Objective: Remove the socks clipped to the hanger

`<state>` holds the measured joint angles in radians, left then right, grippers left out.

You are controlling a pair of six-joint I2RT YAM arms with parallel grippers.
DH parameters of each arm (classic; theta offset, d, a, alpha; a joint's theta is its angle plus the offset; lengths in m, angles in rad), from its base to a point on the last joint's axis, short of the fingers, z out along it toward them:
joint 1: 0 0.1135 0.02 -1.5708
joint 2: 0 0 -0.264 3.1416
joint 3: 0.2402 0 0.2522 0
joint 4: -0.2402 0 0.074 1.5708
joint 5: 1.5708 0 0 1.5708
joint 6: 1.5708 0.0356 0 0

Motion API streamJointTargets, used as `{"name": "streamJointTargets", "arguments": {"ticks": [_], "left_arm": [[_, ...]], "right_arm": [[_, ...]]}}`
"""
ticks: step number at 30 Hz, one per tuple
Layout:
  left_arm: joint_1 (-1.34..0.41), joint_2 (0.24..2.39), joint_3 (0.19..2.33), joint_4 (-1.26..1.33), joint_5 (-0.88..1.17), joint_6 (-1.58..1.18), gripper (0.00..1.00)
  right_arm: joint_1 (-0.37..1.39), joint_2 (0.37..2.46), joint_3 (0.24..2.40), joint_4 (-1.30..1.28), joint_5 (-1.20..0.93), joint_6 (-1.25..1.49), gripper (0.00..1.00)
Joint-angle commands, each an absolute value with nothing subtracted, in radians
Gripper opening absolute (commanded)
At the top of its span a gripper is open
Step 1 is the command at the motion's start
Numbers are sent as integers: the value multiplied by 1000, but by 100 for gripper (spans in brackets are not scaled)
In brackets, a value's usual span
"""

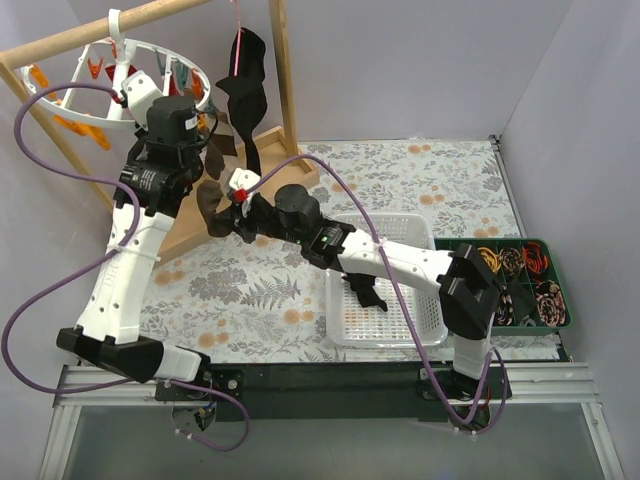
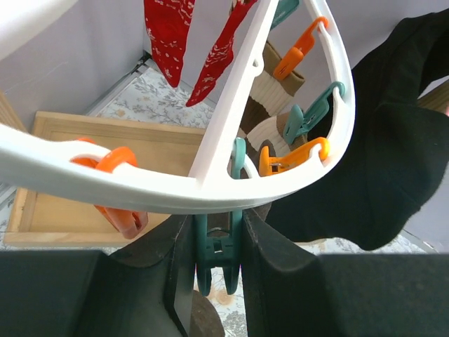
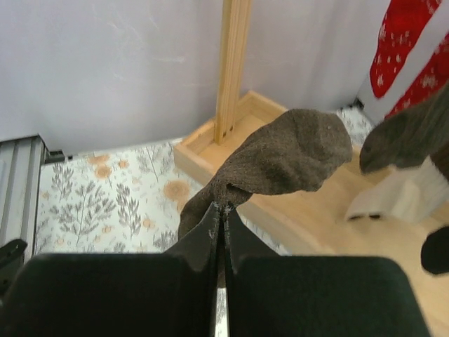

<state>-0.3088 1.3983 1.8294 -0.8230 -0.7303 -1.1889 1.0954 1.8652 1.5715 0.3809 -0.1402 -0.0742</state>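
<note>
The white ring hanger (image 1: 150, 60) hangs from the wooden rack at the far left. My left gripper (image 1: 196, 122) is up at its rim; in the left wrist view the gripper (image 2: 217, 235) is shut on a teal clip (image 2: 216, 253) under the ring (image 2: 210, 189). My right gripper (image 1: 222, 218), lower and to the right, is shut (image 3: 223, 210) on a dark brown sock (image 3: 287, 154) that hangs below that clip (image 1: 208, 200). Red patterned socks (image 2: 172, 35) and tan socks (image 2: 270, 91) hang clipped on the ring's far side.
A black cloth on a pink cord hangs beside the ring. The rack's wooden base (image 3: 302, 217) lies below. A white basket (image 1: 420, 232) at centre right holds a dark sock (image 1: 366, 293). A green compartment box (image 1: 555, 290) stands at the right.
</note>
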Motion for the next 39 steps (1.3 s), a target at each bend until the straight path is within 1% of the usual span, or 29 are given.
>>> {"name": "streamJointTargets", "arguments": {"ticks": [1, 6, 8, 9, 13, 16, 20, 30, 33, 34, 36, 37, 38, 39], "left_arm": [[-299, 1258, 1770, -789, -690, -1161, 0], [-299, 1091, 1571, -646, -618, -1097, 0], [-299, 1033, 1533, -599, -612, -1066, 0], [-298, 1020, 1525, -589, -615, -1059, 0], [-299, 996, 1506, -569, -627, -1009, 0], [-299, 968, 1485, -560, -637, -979, 0], [-299, 940, 1457, -529, -643, -939, 0], [-299, 934, 1462, -531, -591, -946, 0], [-299, 937, 1470, -532, -592, -943, 0], [-299, 939, 1471, -531, -594, -942, 0], [-299, 937, 1471, -529, -595, -939, 0], [-299, 936, 1470, -526, -597, -937, 0], [-299, 936, 1467, -523, -600, -934, 0], [-298, 936, 1465, -525, -601, -934, 0]], "right_arm": [[1088, 1758, 1499, 377, -31, -43, 1], [1054, 1654, 1419, 230, 98, -44, 1], [1040, 1609, 1393, 163, 158, -40, 1], [1020, 1592, 1379, 103, 173, -37, 1], [977, 1487, 1260, 2, 227, -9, 1], [928, 1410, 1215, -113, 224, 43, 1], [894, 1321, 1113, -199, 238, 74, 1], [831, 1244, 896, -354, 255, 242, 1], [831, 1244, 884, -374, 241, 275, 12], [831, 1253, 896, -383, 238, 270, 24], [831, 1267, 917, -411, 245, 256, 40], [831, 1281, 949, -420, 267, 247, 56], [831, 1287, 966, -423, 278, 227, 63], [831, 1293, 988, -425, 285, 213, 66]]}}
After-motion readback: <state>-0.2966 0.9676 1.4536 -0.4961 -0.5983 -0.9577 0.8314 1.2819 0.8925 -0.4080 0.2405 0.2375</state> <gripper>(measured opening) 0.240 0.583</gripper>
